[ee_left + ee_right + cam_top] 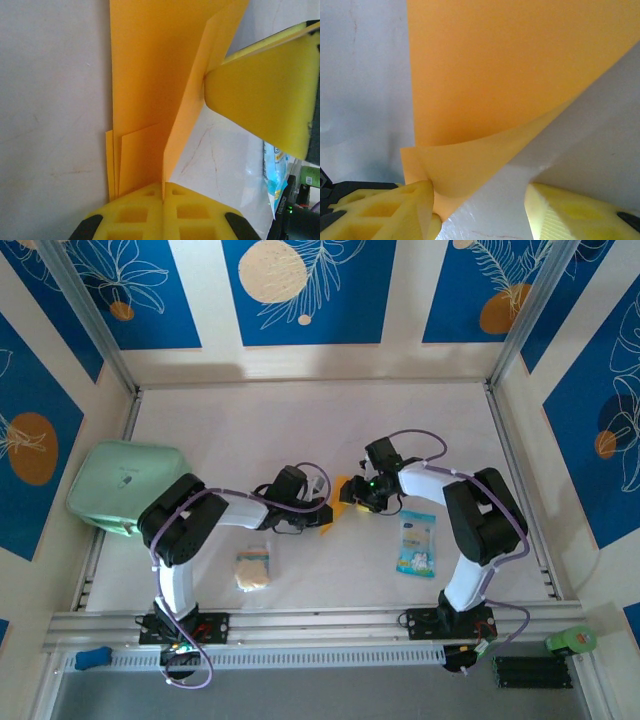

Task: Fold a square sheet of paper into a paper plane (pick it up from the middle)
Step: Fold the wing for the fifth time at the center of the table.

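Fingers of the left gripper [163,187] are shut tight on the near edge of the folded orange paper [150,75]. The paper lies near the middle of the white table [50,100], between the two grippers, with one flap standing up. To the right, the right gripper [481,200] is about half open. One finger [395,210] touches the curled flap and the other stays apart from it.

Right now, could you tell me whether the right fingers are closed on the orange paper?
No, the right fingers stand apart with bare table between them, and the orange paper touches just one of them.
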You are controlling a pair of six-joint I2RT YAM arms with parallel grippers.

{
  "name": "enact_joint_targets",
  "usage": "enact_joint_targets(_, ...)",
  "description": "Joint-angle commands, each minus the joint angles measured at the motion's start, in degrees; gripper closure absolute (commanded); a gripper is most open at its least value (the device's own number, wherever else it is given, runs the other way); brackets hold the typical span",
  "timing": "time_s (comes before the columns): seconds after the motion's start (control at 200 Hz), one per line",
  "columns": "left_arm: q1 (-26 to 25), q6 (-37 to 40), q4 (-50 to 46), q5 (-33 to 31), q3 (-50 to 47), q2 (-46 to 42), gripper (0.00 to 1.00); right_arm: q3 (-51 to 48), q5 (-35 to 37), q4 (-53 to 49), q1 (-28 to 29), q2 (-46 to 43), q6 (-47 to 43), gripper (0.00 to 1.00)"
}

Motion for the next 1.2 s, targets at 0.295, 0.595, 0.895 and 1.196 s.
enact_joint_targets(0.295,0.63,0.56,-0.94,-0.27,-1.64,1.76,0.87,4.18,4.44,-4.82,2.98,7.49,-0.68,0.44)
enact_joint_targets(0.595,1.03,-0.66,-0.80,-0.24,-2.23,2.18,0.90,5.56,5.22,-7.05,3.41,8.94,0.24,0.42)
enact_joint_targets(0.895,1.83,-5.76,4.49,1.04,-4.48,2.56,0.97,1.32,-3.41,0.07,1.79,5.07,-2.40,0.40)
enact_joint_targets(1.196,2.46,-7.09,5.77,1.54,-5.06,3.18,1.00,-2.04,-6.10,2.22,-0.81,3.03,-5.07,0.41)
